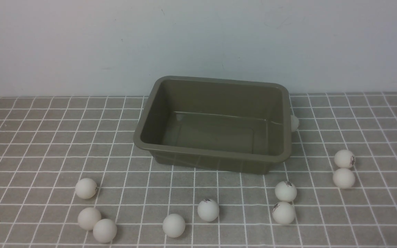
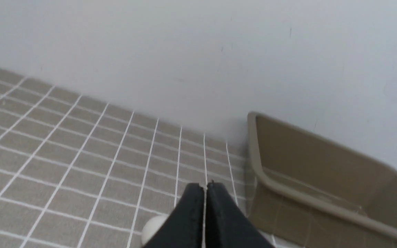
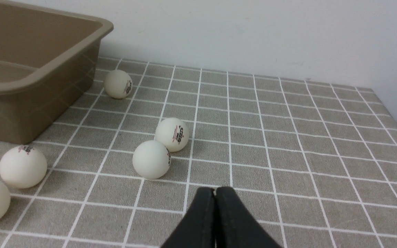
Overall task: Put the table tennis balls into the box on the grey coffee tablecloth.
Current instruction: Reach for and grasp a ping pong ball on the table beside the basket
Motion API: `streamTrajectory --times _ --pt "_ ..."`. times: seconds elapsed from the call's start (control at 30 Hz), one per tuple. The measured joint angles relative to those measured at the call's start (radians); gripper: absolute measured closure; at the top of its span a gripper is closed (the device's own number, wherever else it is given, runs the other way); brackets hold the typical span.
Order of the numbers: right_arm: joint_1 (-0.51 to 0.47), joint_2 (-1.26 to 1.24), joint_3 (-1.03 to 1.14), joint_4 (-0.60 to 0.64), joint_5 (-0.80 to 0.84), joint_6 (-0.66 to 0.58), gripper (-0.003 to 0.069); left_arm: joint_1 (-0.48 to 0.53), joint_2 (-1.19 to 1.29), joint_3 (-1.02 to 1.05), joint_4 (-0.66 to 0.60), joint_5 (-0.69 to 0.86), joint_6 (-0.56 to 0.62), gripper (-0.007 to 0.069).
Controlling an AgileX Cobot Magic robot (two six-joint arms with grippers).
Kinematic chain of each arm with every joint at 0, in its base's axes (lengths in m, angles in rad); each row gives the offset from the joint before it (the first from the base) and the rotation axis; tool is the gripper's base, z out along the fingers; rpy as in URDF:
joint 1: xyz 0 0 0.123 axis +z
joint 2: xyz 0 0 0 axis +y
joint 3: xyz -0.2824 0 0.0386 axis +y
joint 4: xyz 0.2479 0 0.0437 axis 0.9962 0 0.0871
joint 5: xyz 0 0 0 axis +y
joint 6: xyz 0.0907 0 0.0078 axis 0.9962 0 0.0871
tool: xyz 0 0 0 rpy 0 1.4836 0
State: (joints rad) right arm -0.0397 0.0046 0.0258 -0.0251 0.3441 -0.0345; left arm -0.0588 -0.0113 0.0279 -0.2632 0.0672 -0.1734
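Sitting toward the far edge of the counter, about midway along it, the olive-brown box (image 1: pixel 219 98) stands upright and open on the grey coffee tablecloth (image 1: pixel 40 137). All ten white table tennis balls (image 1: pixel 208 210) lie on the cloth outside it. Toward the near left corner are three: a lone ball (image 1: pixel 86 188) and, closer to the near edge, a first pair (image 1: pixel 89 218) that looks to be touching. Two more lie apart near the middle of the near edge, one plain ball (image 1: pixel 173 225) and another with a dark logo on top. Off the box's near right corner a second pair (image 1: pixel 285 191) sits close together, both printed. A third pair (image 1: pixel 344 158) lies farther toward the right edge, touching or nearly so. The last ball (image 1: pixel 294 123) rests just beside the box's right wall, half hidden by the rim in the front view. The left fingers (image 2: pixel 193 213) are pressed together over the cloth at its near left corner, with one ball (image 2: pixel 152 227) partly hidden behind them. The right fingers (image 3: pixel 202 217) are also together, holding nothing, above the cloth near the third pair.
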Motion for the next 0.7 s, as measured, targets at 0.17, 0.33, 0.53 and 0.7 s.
streamTrajectory --times 0.17,0.33,0.53,0.7 --pt "0.000 0.000 0.001 0.001 -0.030 0.000 0.0673 0.000 0.000 0.000 -0.008 -0.077 -0.002 0.0629" --pt "0.000 0.000 0.001 0.016 -0.034 0.006 0.0673 0.000 0.000 -0.003 -0.011 -0.243 -0.011 0.0629" --pt "0.000 0.000 0.002 0.346 -0.170 0.205 0.0673 0.000 0.067 -0.230 0.009 0.057 -0.010 0.0629" --pt "0.000 0.000 0.002 0.637 -0.290 0.305 0.0673 0.000 0.467 -0.587 0.026 0.668 0.001 0.0629"
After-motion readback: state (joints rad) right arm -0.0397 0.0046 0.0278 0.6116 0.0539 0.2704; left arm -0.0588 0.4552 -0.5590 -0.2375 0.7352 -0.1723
